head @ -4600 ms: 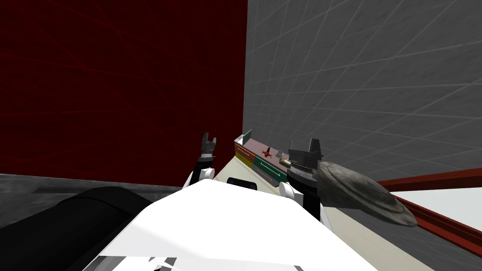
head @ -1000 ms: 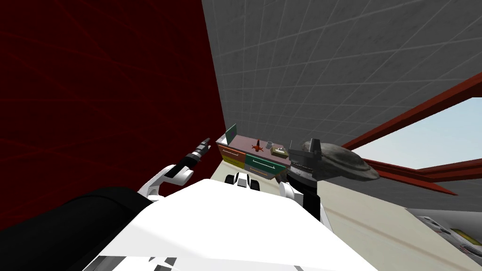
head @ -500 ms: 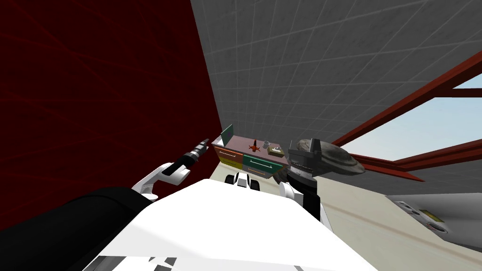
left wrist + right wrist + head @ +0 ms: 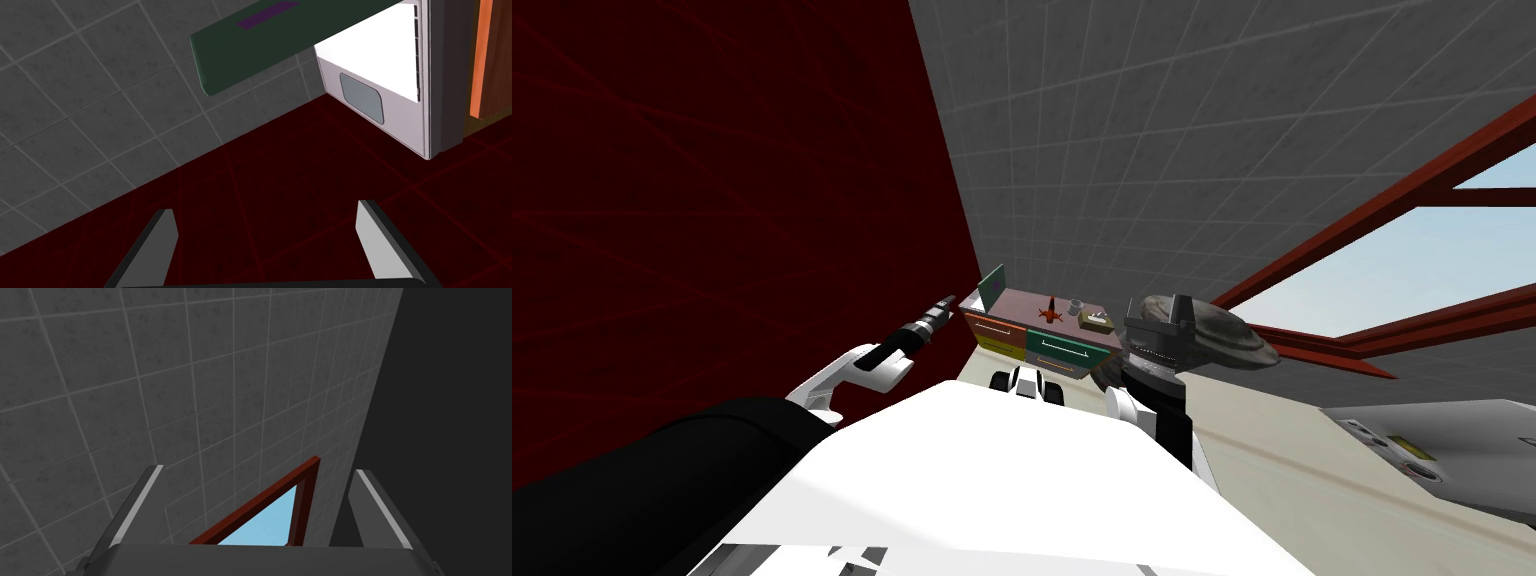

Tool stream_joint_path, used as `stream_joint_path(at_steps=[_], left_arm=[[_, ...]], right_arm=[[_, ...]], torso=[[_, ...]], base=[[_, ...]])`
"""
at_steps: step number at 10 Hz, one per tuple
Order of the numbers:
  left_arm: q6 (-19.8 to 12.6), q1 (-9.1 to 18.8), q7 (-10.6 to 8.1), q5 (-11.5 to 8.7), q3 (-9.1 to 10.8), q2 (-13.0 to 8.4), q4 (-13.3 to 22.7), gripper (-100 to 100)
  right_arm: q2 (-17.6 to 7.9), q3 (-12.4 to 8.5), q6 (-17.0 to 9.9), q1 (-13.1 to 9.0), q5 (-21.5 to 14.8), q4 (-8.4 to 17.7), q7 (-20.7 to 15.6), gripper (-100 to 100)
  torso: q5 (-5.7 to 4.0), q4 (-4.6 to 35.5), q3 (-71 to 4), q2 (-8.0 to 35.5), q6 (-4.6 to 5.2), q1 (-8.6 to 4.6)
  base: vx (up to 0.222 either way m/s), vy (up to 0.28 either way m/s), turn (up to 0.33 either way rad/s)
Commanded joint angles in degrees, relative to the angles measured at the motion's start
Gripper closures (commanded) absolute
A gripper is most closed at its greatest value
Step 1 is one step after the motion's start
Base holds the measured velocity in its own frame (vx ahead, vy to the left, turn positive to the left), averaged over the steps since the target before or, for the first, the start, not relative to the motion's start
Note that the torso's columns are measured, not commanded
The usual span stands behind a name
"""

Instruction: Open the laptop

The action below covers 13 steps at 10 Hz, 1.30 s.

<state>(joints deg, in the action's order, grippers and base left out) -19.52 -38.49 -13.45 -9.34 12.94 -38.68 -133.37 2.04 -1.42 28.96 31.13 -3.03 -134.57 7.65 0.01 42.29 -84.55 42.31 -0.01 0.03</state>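
In the head view, the laptop stands just left of the frame's centre, at the left end of a low cabinet whose drawer fronts are orange, yellow and green. Its green lid is raised and tilted off the base. Along the cabinet top, to the right of the laptop and apart from it, stand a small red object, a grey cup and a tan box. The left gripper points up from the lower left toward the laptop's end of the cabinet, near it but not touching, with the dark red wall behind. The right gripper is held up right of centre, with a rough grey disc-shaped thing behind it. In the left wrist view, the left gripper has its 2 fingers spread wide with nothing between them. Beyond the fingertips and well clear of them is the laptop, its green lid lifted away from the light grey base so that a wedge of space opens between the 2. A grey touchpad shows on the base, and an orange drawer edge lies just beside it. In the right wrist view, the right gripper has its 2 fingers spread wide and empty.
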Motion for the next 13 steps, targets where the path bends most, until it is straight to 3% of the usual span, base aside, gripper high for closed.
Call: stream_joint_path(at_steps=[1,4,5,13], left_arm=[[0.01,0.01,0.01,0.0,-0.01,-0.01,0.03,-100],[0.01,0.01,0.01,0.0,-0.01,-0.01,0.03,-100],[-1.7,-0.25,-0.27,-0.13,0.54,-1.15,-0.13,-100],[-1.7,-0.25,-0.27,-0.13,0.54,-1.15,-0.13,-100]], right_arm=[[0.0,0.0,0.0,0.0,0.0,0.0,0.0,0],[0.0,0.0,0.0,0.0,0.0,0.0,0.0,0],[0.0,0.0,0.0,0.0,0.0,0.0,0.0,0],[0.0,0.0,0.0,0.0,0.0,0.0,0.0,0]], torso=[[0.0,-0.01,-0.03,-0.05,0.01,-0.01],[-0.01,0.0,-0.01,-0.01,0.01,-0.03],[-0.01,0.0,0.0,0.0,0.01,-0.04],[-0.02,-0.01,-0.01,0.0,0.02,-0.08]], base=[[-0.001,-0.008,-0.03],[-0.001,-0.001,-0.004],[0.003,-0.026,-0.087],[0.009,-0.002,-0.007]])
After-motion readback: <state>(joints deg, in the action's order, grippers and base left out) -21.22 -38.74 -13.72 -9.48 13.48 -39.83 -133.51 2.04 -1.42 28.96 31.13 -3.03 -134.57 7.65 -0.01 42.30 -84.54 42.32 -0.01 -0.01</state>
